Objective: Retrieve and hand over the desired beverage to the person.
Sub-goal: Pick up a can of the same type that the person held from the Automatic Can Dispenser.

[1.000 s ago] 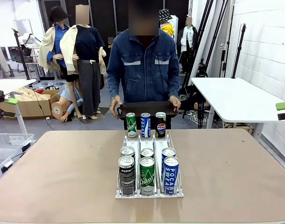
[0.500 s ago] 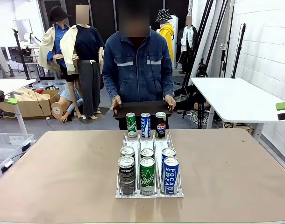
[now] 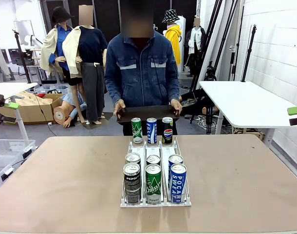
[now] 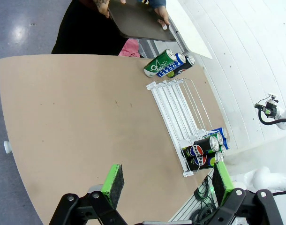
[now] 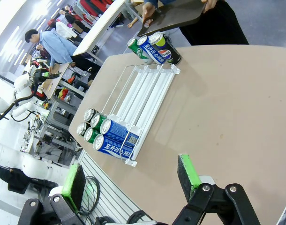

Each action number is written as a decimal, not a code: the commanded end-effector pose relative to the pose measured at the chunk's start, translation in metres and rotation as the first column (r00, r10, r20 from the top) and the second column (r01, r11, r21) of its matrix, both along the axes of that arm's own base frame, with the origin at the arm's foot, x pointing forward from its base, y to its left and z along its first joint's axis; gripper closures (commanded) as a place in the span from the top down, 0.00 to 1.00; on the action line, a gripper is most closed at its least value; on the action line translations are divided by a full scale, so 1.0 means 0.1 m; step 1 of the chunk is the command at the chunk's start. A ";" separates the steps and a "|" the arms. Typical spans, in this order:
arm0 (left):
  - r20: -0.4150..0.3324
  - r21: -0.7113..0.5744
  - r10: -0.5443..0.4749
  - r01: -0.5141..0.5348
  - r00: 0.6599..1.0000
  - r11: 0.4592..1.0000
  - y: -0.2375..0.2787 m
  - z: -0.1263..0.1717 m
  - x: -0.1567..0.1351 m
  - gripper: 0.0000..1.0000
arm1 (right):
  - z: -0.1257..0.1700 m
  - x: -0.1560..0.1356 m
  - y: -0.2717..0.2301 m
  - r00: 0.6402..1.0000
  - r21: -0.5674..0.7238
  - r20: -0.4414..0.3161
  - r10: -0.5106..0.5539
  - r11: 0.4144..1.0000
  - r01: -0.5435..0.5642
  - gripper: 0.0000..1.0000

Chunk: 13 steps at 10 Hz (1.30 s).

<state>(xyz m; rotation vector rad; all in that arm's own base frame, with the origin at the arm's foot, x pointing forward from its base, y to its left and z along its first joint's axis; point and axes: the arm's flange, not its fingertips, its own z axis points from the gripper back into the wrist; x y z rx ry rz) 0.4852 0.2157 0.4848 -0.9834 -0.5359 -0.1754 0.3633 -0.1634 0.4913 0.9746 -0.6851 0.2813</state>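
Here, the clear rack (image 3: 144, 148) holds seemingly six cans (image 3: 153, 183).

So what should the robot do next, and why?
Probably lower one open hand, say the right hand, toward the near cans in the rack. Both it and the left hand are open, empty and high above the table, while the person holds out an empty dark tray. Which drink is wanted, nothing shows.

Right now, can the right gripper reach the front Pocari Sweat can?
Probably yes. The right gripper is open, and the front Pocari Sweat can stands at the near right corner of the rack with bare table beside it; the neighbouring green can is close.
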 end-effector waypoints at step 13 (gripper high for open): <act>-0.126 -0.054 -0.104 0.097 0.987 0.994 -0.98 0.42 -0.10 1.00 | 0.01 0.00 0.01 1.000 0.003 -0.003 -0.001 1.000 0.001 1.00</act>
